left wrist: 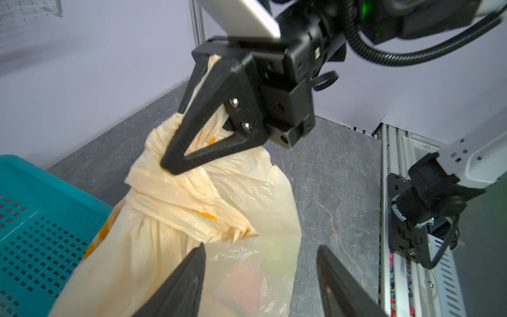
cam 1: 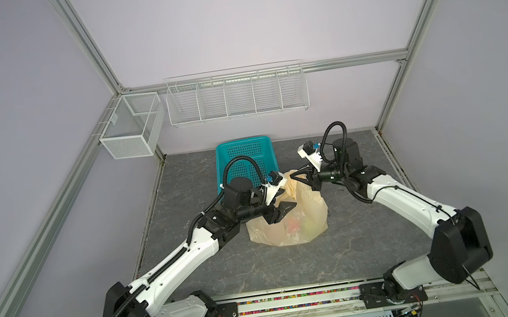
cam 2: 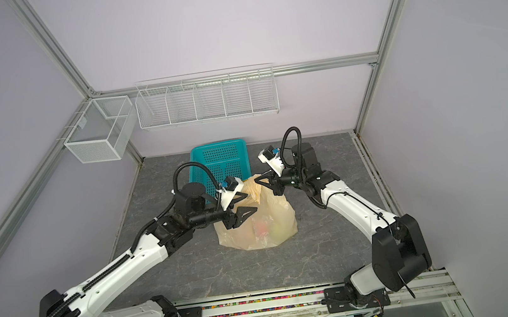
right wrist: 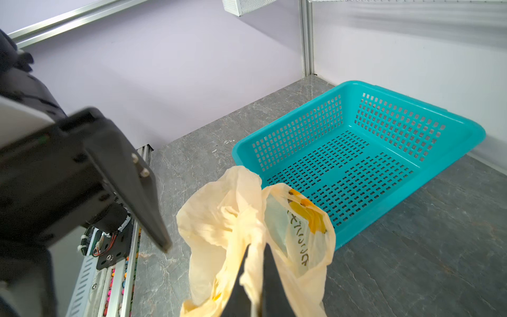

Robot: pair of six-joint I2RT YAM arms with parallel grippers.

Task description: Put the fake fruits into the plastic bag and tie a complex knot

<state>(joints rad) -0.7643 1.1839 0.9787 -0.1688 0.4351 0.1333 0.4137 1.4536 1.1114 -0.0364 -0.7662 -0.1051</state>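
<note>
Though faint, fruits (cam 1: pixel 300 226) inside bag (cam 1: pixel 315 206)

Pale lilac walls (cam 1: pixel 245 18) enclose the cell on three sides, joined by an aluminium frame (cam 1: pixel 90 44). The bench (cam 1: pixel 260 270) has a grey marbled surface under even, diffuse light. A white five-compartment wire rack (cam 1: pixel 236 95) and a white mesh box (cam 1: pixel 130 128) hang from the frame rails.

White arms (cam 1: pixel 176 261), black joints (cam 1: pixel 461 245), ribbed cables (left wrist: pixel 397 61)
</note>
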